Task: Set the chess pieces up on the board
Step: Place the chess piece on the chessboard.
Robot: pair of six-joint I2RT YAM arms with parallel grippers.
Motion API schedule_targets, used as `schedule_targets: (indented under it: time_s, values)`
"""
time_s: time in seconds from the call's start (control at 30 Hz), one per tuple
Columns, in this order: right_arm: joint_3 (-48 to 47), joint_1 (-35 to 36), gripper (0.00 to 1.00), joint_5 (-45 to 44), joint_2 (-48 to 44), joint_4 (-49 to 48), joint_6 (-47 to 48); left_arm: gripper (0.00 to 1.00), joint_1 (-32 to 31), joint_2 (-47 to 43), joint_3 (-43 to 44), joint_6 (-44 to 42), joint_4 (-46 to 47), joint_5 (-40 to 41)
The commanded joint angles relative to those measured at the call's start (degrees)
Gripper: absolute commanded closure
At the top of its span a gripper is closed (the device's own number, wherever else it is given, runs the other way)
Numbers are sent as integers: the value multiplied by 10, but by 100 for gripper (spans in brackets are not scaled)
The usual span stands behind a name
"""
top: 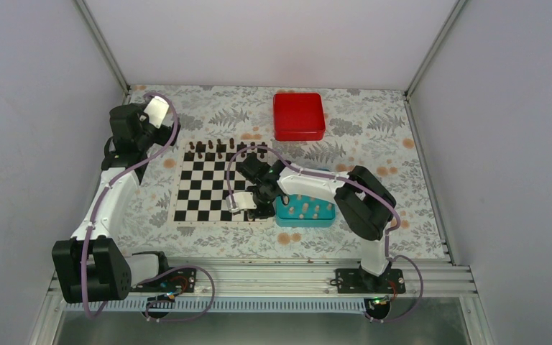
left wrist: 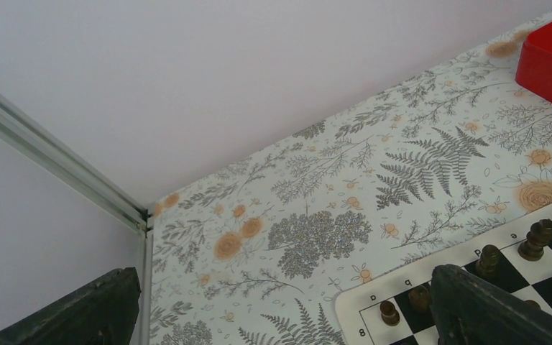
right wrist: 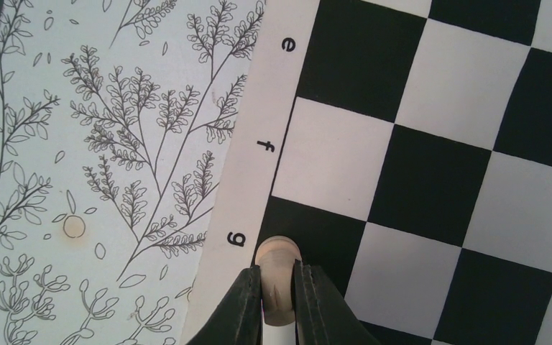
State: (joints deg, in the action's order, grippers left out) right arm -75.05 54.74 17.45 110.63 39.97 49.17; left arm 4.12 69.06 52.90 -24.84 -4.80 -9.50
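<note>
White walls stand all around a flowery surface (top: 402, 187). The board (top: 205, 190) lies flat left of the middle of it.

The dark pieces (top: 219, 147) stand in two rows along the far side of the board. The near side looks bare, but the right arm hides one corner of it. So I think the job has only just begun for the pale chess pieces (top: 305, 207). Most of them wait in the teal tray (top: 302, 223), just beside the right edge of the board.

The right pincer (right wrist: 278, 274) is pinching one pale piece (right wrist: 277, 251). It holds it over the black square by the letter g, at the very edge of the board. I cannot tell if the piece touches the square yet.

The left pincer (left wrist: 285, 302) is spread wide and holds nothing. It hangs up high by the far left corner of the board, near the dark pieces.

A red box (top: 299, 116) sits at the far side, close to the far right corner of the board. The right arm blocks some of the near squares. The tray is very close to the right arm, so a bump could knock the pieces in it.
</note>
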Motion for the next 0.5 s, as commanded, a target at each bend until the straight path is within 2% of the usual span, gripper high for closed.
schedule_targets:
  time_s: [0.0, 0.47]
  values:
    - [13, 6, 91, -11, -7, -28, -12, 0, 4, -6, -8, 6, 20, -3]
    - [-11, 5, 91, -6, -23, -8, -9, 0, 6, -14, -8, 6, 16, -8]
